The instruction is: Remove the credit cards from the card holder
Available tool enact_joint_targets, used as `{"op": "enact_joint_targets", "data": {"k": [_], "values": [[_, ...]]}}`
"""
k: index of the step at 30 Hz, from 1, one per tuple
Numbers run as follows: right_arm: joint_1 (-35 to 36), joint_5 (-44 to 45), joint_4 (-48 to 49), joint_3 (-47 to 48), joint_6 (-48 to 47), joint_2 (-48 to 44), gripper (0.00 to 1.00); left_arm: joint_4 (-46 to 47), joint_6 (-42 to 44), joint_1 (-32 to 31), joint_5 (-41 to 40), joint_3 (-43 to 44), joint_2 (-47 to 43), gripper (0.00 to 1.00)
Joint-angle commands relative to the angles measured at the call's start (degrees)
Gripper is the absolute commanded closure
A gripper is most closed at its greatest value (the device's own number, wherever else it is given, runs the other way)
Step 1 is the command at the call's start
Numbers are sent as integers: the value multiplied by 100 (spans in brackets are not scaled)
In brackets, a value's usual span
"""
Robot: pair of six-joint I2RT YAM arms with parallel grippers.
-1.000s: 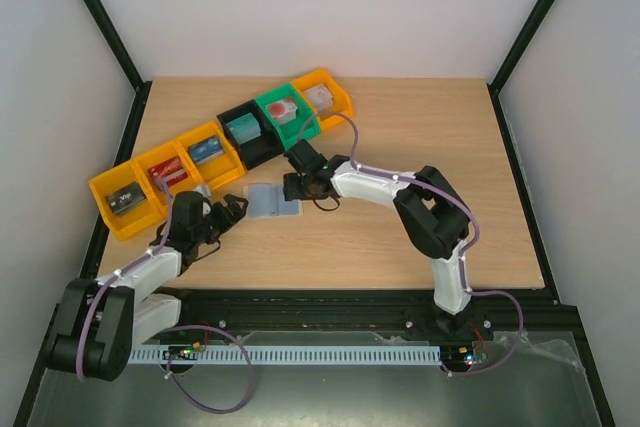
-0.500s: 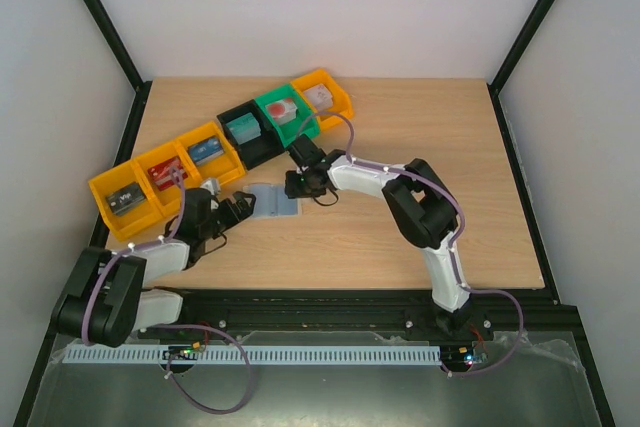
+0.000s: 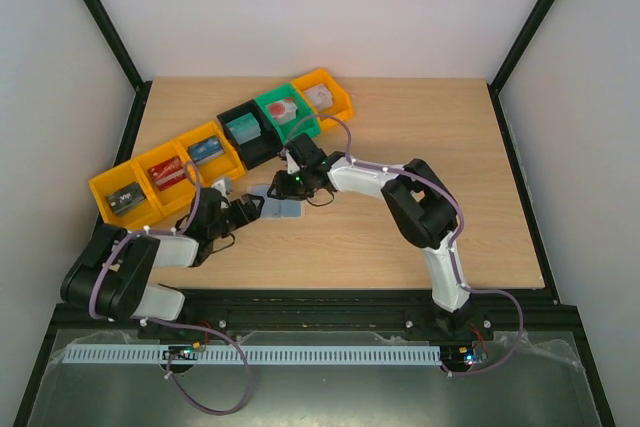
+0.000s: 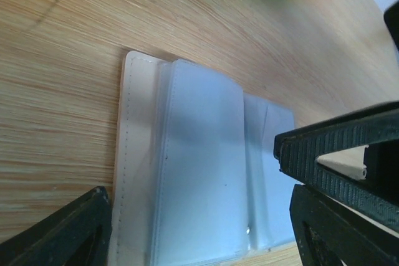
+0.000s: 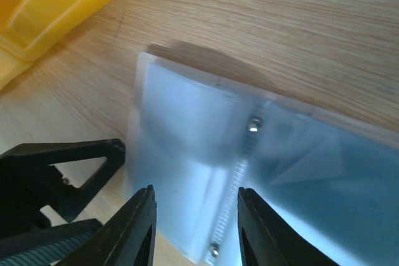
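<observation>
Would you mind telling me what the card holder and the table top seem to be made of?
The card holder: likely faux leather or soft vinyl, matte. It shows a stitched cream edge and smooth light blue pockets. The table: wood or a wood-look laminate with a satin finish and fine straight grain lines. Which of the two it is I cannot tell.

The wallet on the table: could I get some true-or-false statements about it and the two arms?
The card holder lies open on the table. True.
Its inside pockets are red. False: they are light blue.
It sits inside a bin. False: it lies on the wood, beside the bins.
Both the left gripper and the right gripper are at it. True.
The left gripper is clamped shut. False: its jaws stand wide apart.
</observation>
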Motion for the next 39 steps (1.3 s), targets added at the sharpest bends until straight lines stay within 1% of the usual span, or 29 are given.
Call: {"op": "enact_joint_targets", "data": {"k": [1, 3, 6, 8, 11, 12, 15, 17, 19, 21, 23, 26, 28, 30, 31, 32, 34, 35, 36, 37, 39], "values": [[25, -372, 430, -135, 254, 49, 65, 23, 146, -133, 38, 77, 206, 23], [1, -191, 198, -65, 272, 42, 65, 6, 167, -154, 2, 119, 252, 24], [-106, 729, -494, 50, 188, -198, 65, -159, 156, -147, -165, 174, 253, 20], [-196, 1408, -817, -14, 123, -428, 64, -203, 130, -142, -190, 172, 212, 20], [-230, 1899, -1278, 47, -267, -455, 62, -178, 92, -146, -183, 166, 193, 20], [-228, 1900, -1371, 97, -326, -377, 61, -160, 96, -149, -200, 166, 208, 19], [-235, 1752, -1464, 203, -380, -115, 60, -112, 104, -142, -268, 192, 307, 12], [-229, 1564, -1383, 244, -352, 43, 60, -75, 85, -149, -300, 196, 405, 9], [-228, 1208, -1259, 276, -280, 183, 60, -10, 58, -152, -266, 209, 501, 9], [-228, 687, -1004, 259, -181, 274, 61, 58, 43, -164, -233, 234, 589, 9], [-228, 161, -614, 169, -22, 292, 64, 120, 44, -200, -220, 249, 656, 12], [-229, -153, -246, 120, 138, 244, 67, 252, 48, -295, -152, 286, 796, 16], [-229, -253, -182, 171, 240, 239, 68, 383, 73, -384, -59, 374, 894, 18], [-228, -310, -156, 223, 223, 241, 68, 497, 94, -465, 51, 462, 975, 24], [-232, -292, -180, 258, 201, 236, 68, 535, 70, -481, 103, 491, 995, 30], [-241, -246, -230, 287, 181, 228, 68, 545, 38, -494, 144, 522, 997, 40], [-306, -201, -277, 273, 161, 144, 68, 472, -15, -481, 173, 588, 961, 70], [-369, -261, -215, 192, 180, 65, 68, 426, -40, -465, 189, 616, 931, 83], [-445, -323, -127, 56, 210, -52, 68, 404, -100, -433, 241, 633, 889, 94], [-539, -372, -35, -98, 217, -214, 68, 409, -153, -387, 351, 646, 831, 97], [-787, -404, 99, -369, 47, -607, 65, 503, -108, -275, 679, 712, 682, 98]]}}
